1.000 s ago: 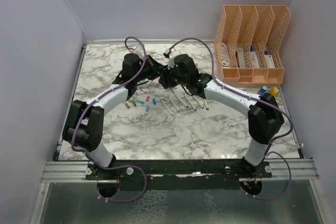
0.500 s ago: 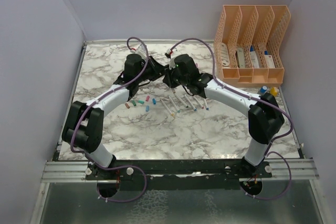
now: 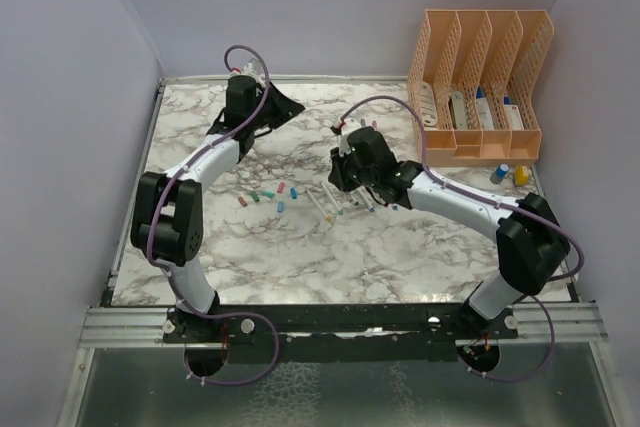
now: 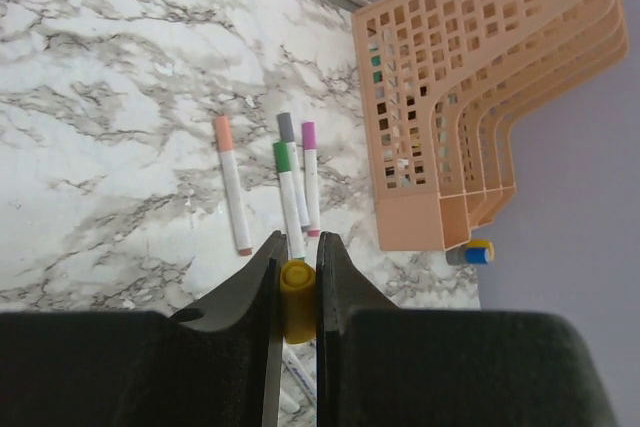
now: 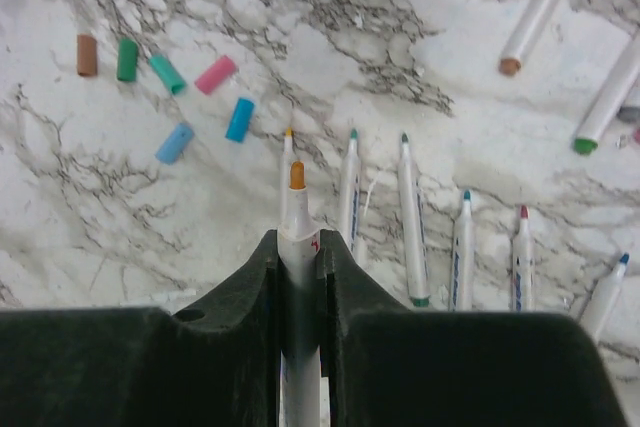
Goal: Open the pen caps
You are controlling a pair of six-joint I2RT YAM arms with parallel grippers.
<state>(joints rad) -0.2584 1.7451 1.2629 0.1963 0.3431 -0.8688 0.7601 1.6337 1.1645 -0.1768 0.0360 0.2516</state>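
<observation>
My left gripper is shut on a yellow pen cap and hangs over the back of the table; the top view puts this gripper at the back left. My right gripper is shut on a white pen whose bare orange tip points forward; from above, that gripper hangs over the table's middle. Several loose caps lie left of it. A row of uncapped pens lies below it. Four capped pens lie beneath the left gripper.
A peach lattice file organiser stands at the back right, and the left wrist view shows it too. Small blue and yellow bottle-like items lie in front of it. Walls close in the table on three sides.
The two grippers met over the middle and have pulled apart. The left has swung to the back left with the yellow cap; the right has drawn nearer with the bare-tipped pen.
</observation>
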